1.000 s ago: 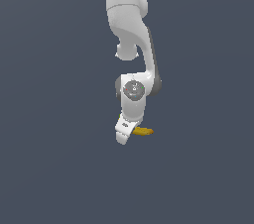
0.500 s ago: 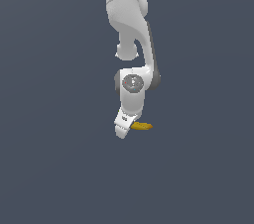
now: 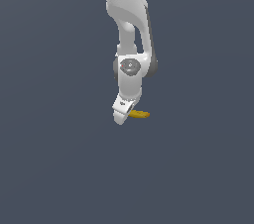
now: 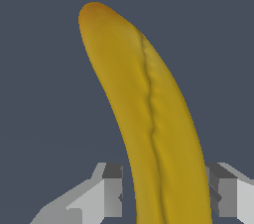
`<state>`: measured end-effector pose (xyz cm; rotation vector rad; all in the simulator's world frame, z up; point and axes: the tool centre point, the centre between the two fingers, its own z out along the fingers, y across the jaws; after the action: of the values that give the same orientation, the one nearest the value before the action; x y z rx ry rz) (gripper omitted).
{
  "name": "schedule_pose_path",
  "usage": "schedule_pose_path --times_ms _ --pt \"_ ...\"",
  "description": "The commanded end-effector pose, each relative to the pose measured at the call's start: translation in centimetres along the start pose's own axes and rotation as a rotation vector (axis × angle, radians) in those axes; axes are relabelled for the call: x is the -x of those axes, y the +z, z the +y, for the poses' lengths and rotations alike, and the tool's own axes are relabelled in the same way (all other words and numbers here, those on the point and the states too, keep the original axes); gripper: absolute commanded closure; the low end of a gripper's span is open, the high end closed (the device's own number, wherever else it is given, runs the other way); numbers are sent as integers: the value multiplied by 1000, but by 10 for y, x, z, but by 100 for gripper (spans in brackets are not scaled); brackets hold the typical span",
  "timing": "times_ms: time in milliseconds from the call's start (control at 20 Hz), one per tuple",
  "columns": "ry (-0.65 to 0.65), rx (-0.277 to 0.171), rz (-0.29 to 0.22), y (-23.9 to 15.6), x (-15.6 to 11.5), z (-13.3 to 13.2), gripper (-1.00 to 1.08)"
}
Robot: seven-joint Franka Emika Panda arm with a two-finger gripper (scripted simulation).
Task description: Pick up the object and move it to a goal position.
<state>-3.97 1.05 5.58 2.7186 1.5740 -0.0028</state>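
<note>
- filling the wrist view, the banana (image 4: 149,119) runs between the gripper (image 4: 166,193) fingers (image 4: 111,191), clamped.
- exterior view: only its tip shows beside the downward-reaching arm (image 3: 130,44).

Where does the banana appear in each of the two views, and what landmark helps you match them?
Exterior view: the banana pokes out toward the exterior view's right from behind the arm's lowest tip, just below picture centre.
Wrist view: the banana fills the middle, running between the two fingers.
Shared landmark: the gripper, beside the banana in both.
</note>
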Motion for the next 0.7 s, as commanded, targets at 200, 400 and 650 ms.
schedule_pose_path --times_ms 200,400,650 --pt "0 2 0 -23 27 -33 108" --pt "0 2 0 -35 42 -51 108" --pt "0 2 0 -47 56 -67 108"
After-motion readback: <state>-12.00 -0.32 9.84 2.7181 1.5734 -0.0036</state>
